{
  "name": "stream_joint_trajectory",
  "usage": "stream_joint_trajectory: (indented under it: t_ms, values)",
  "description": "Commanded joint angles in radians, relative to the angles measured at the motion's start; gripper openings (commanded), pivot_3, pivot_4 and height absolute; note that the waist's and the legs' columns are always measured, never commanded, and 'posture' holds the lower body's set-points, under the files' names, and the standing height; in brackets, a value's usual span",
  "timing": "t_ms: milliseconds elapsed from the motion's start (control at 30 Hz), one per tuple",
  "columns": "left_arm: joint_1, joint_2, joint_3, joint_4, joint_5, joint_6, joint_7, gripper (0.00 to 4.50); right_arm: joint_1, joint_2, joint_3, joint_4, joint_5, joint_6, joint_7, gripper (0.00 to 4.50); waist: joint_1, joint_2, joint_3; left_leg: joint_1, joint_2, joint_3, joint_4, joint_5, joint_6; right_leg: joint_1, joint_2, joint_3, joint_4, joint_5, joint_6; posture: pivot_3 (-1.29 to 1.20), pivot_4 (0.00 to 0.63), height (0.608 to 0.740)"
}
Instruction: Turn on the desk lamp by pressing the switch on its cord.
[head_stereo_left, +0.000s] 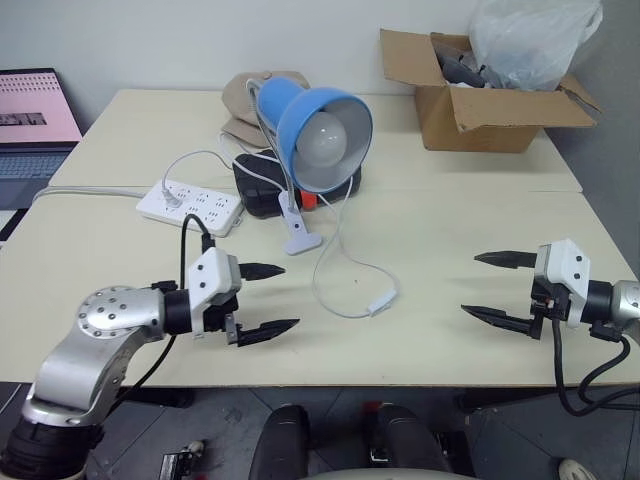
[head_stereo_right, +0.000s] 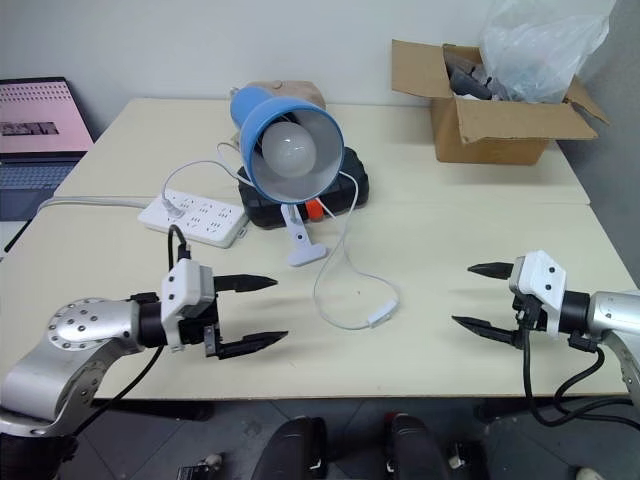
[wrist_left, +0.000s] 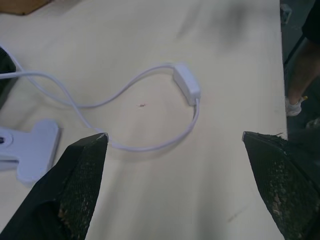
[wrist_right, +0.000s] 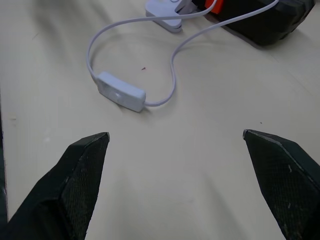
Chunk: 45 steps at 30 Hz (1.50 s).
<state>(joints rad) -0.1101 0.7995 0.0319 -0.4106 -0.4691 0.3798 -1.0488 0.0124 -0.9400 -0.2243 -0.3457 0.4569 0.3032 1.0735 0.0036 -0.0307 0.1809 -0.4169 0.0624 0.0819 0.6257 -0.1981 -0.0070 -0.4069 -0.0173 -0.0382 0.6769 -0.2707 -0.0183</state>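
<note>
Two pale cream tables (head_stereo_left: 470, 215) stand pushed together against a plain white wall (head_stereo_left: 200, 40), with a laptop (head_stereo_left: 35, 125) at the far left and dark floor (head_stereo_left: 500, 430) nearest.

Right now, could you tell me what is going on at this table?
A two-armed robot is set to switch on the desk lamp, whose bulb is unlit. Both the left gripper and the right gripper hover open above the table, holding nothing. The switch lies untouched on the looping cord between them, in front of the lamp.
</note>
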Motion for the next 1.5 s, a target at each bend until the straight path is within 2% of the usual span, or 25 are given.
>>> stream_joint_trajectory:
  t_ms: [33,167,367,600,867,900,967,1000,1200,1233,1433,1500]
  values:
    - [-0.020,-0.046,-0.098,-0.023,0.035,-0.026,0.002,4.47,0.026,-0.022,-0.069,-0.103,0.048,0.086,-0.035,4.50,0.001,0.000,0.000,0.000,0.000,0.000,0.000,0.000,0.000,0.000,0.000,0.000,0.000,0.000,0.000,0.00,0.150,0.740]
    - [-0.058,-0.125,-0.215,0.008,0.100,-0.044,0.029,4.47,0.083,-0.030,-0.137,-0.206,0.096,0.185,-0.066,4.50,0.002,0.000,0.000,0.000,0.000,0.000,0.000,0.000,0.000,0.000,0.001,0.000,0.000,0.000,0.000,0.00,0.150,0.740]
    - [-0.139,-0.234,-0.365,0.136,0.273,-0.072,0.117,4.47,0.174,-0.043,-0.231,-0.325,0.137,0.311,-0.102,4.50,0.006,-0.001,0.000,0.000,0.000,-0.003,0.003,0.000,0.000,0.001,0.002,0.001,0.001,0.001,0.002,0.00,0.150,0.740]
    - [-0.202,-0.369,-0.412,0.309,0.343,-0.128,0.178,4.47,0.219,-0.038,-0.287,-0.377,0.148,0.372,-0.122,4.50,0.006,-0.001,-0.001,0.000,-0.001,-0.003,0.004,0.000,0.000,0.002,0.002,0.001,0.001,0.002,0.003,0.00,0.150,0.740]
    - [-0.238,-0.420,-0.420,0.396,0.386,-0.170,0.186,4.47,0.239,-0.032,-0.296,-0.396,0.149,0.374,-0.126,4.50,0.004,-0.001,-0.001,0.000,-0.001,-0.004,0.004,0.000,0.000,0.002,0.003,0.001,0.001,0.002,0.003,0.00,0.150,0.740]
    - [-0.243,-0.424,-0.421,0.404,0.390,-0.174,0.184,4.11,0.239,-0.033,-0.295,-0.392,0.145,0.369,-0.124,4.50,0.004,-0.001,-0.001,-0.001,-0.001,-0.004,0.004,0.000,0.000,0.002,0.003,0.001,0.001,0.002,0.003,0.00,0.150,0.740]
    - [-0.252,-0.435,-0.425,0.419,0.394,-0.183,0.181,3.90,0.237,-0.033,-0.293,-0.387,0.141,0.363,-0.123,4.50,0.004,-0.001,-0.001,0.000,-0.001,-0.004,0.004,0.000,0.000,0.002,0.003,0.001,0.001,0.002,0.003,0.00,0.150,0.740]
    - [-0.255,-0.442,-0.428,0.424,0.396,-0.183,0.180,3.55,0.236,-0.033,-0.291,-0.385,0.139,0.360,-0.122,4.50,0.004,-0.001,-0.001,0.000,-0.001,-0.004,0.004,0.000,0.000,0.002,0.003,0.001,0.001,0.002,0.004,0.00,0.150,0.740]
    - [-0.254,-0.453,-0.441,0.427,0.405,-0.190,0.155,2.31,0.235,-0.031,-0.285,-0.388,0.136,0.351,-0.125,4.50,0.004,-0.001,-0.001,-0.001,-0.001,-0.005,0.004,0.000,0.000,0.002,0.003,0.001,0.001,0.002,0.004,0.00,0.150,0.740]
    - [-0.254,-0.452,-0.443,0.428,0.407,-0.195,0.150,1.97,0.235,-0.031,-0.285,-0.388,0.135,0.350,-0.126,4.50,0.004,-0.001,-0.001,-0.001,-0.001,-0.005,0.004,0.000,0.000,0.002,0.003,0.001,0.001,0.002,0.004,0.00,0.150,0.740]
    - [-0.272,-0.456,-0.430,0.457,0.426,-0.214,0.167,0.55,0.235,-0.025,-0.271,-0.389,0.125,0.335,-0.134,4.50,0.004,-0.001,-0.001,-0.001,-0.001,-0.005,0.004,0.000,0.000,0.002,0.003,0.000,0.001,0.002,0.004,0.00,0.150,0.740]
    - [-0.276,-0.462,-0.427,0.465,0.430,-0.217,0.175,0.36,0.231,-0.023,-0.261,-0.389,0.121,0.333,-0.137,4.50,0.004,-0.001,-0.001,-0.001,-0.001,-0.005,0.004,0.000,0.000,0.002,0.003,0.000,0.001,0.002,0.004,0.00,0.150,0.740]
